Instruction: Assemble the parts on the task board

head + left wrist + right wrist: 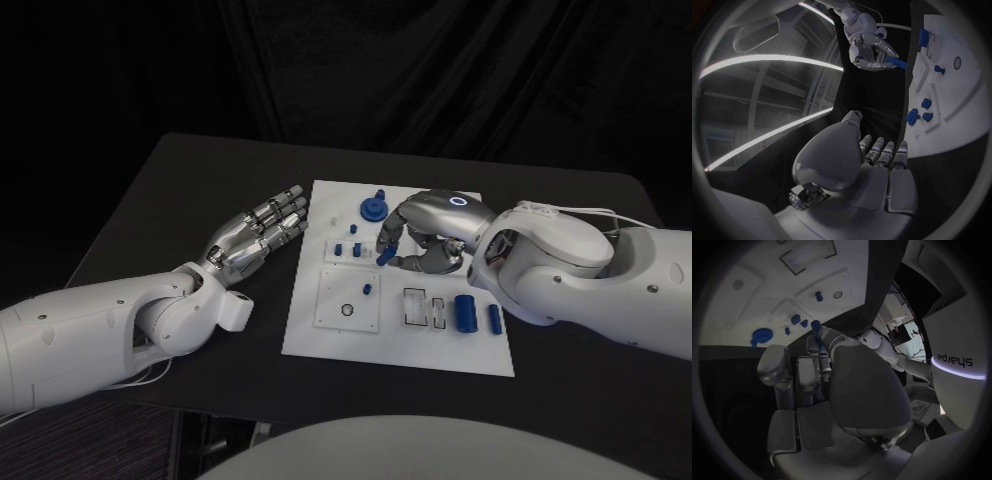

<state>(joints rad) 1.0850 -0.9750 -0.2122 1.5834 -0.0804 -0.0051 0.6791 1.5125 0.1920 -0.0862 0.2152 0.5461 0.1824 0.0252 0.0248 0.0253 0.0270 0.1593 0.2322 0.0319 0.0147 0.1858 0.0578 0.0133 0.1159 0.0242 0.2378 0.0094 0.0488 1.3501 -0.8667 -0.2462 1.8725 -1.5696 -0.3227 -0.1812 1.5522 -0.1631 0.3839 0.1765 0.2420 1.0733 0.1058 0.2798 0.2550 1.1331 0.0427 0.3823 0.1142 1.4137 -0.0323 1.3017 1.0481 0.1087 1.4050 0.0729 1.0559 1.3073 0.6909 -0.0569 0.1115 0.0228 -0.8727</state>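
Blue part, seemingly a peg, half hidden, pinched in right robot hand.

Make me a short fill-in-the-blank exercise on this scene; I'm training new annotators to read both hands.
1. The right hand pinches a small ____ part above the task board.
2. The left hand holds ____, its fingers stretched out.
3. The left hand lies beside the board's ____ edge, over the black table.

Missing words: blue; nothing; left
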